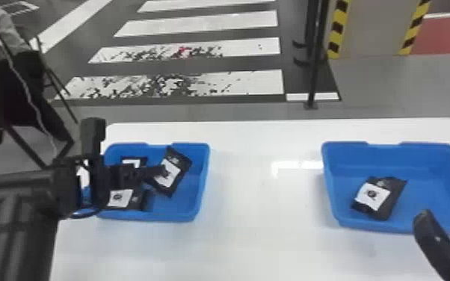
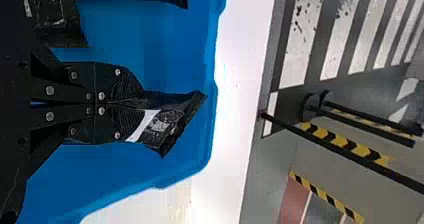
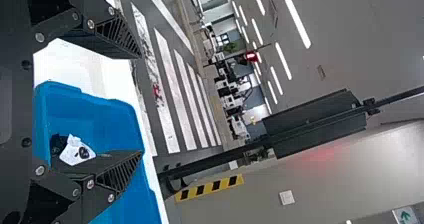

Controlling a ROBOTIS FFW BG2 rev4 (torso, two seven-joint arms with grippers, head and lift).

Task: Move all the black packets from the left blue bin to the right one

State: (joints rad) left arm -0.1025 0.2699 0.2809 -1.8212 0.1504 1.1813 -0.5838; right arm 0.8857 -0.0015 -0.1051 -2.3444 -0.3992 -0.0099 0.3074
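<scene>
The left gripper (image 1: 162, 171) grasps a black packet (image 1: 178, 161) at the left bin (image 1: 202, 187), its fingers clamped on one end of the pouch. Two other packets, one near (image 1: 136, 201) and one farther back (image 1: 144, 160), lie in the bin. Across the white table (image 1: 261, 209), the right gripper (image 1: 445, 226) hangs released near the right bin (image 1: 330, 187), which holds one packet (image 1: 394, 187).

Left arm (image 1: 18, 187) reaching in from the head view's left edge, left gripper (image 1: 163, 170) with fingers closed, right gripper (image 1: 447, 219) at lower right, fingers spread apart
</scene>
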